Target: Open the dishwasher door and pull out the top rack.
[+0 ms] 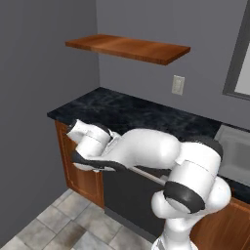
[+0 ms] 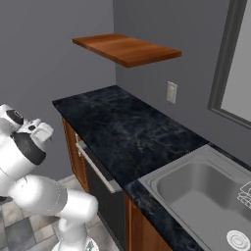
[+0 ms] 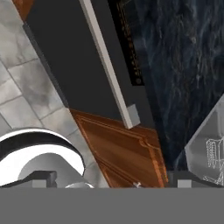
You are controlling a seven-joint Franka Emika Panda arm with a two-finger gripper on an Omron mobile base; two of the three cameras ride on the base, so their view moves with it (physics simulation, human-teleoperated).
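Task is barely started. The dishwasher door (image 3: 74, 65) sits shut, flush under the dark desk (image 2: 127, 132), its long silver handle (image 3: 107, 65) running from 12 o'clock down toward 5 o'clock in the hand view, with the control strip (image 3: 129, 48) just beside it on the desk side. Nothing grips the handle yet.

The end effector (image 3: 109, 183) hangs above and in front of the door, looking down along it; its tips sit at the bottom edge of the hand view, set wide apart and holding nothing. Fingers are spread about as far as they go, and both are apart from the handle.

Left to do: come down onto the handle, close on it, swing the door down, then reach in for the top rack.

Hidden or poor:
- Rack is inside the closed door, so position and load can't be judged.
- In the left base view the arm covers the upper part of the door at 6 o'clock; a short bit of handle peeks out.
- Right base view shows the door edge-on at 7 o'clock, w/ the sink (image 2: 206, 191) at 4 o'clock.
- The wire thing at 4 o'clock in the hand view is prob. a sink rack, too blurred to be sure.
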